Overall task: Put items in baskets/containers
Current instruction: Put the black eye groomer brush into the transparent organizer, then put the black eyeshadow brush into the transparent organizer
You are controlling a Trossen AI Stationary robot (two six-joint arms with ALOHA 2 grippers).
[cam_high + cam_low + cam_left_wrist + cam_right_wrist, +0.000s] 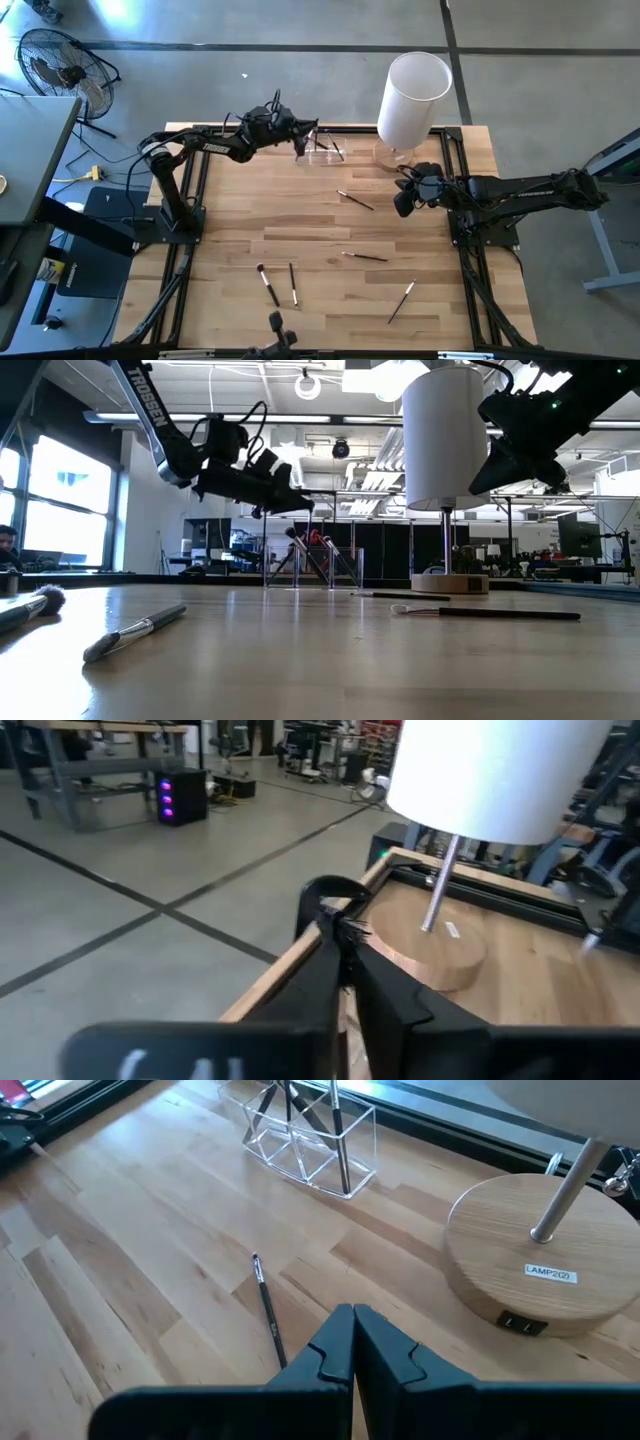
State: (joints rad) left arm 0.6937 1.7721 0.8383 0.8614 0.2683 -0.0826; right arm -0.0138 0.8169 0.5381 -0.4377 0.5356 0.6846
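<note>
A lamp with a tall white cylindrical shade (412,98) stands at the far edge of the wooden table (240,235). Its thin metal post (562,1192) rises from a round wooden base (530,1260), which bears a small label reading "LAMP2(2)" (551,1273). Off the table's left corner, a black floor fan (58,72) sits on the grey concrete floor (180,70), and a grey desk (25,150) stands near it.

The table (330,240) is surfaced in pale wood planks, smooth with a slight sheen. The holder (310,1142) is made of clear, glossy plastic. The lamp (412,98) is given a matt white shade, a round wooden base and a brushed metal stem. The brushes (268,285) are finished in dark, smooth handles — one tipped with soft bristles.
</note>
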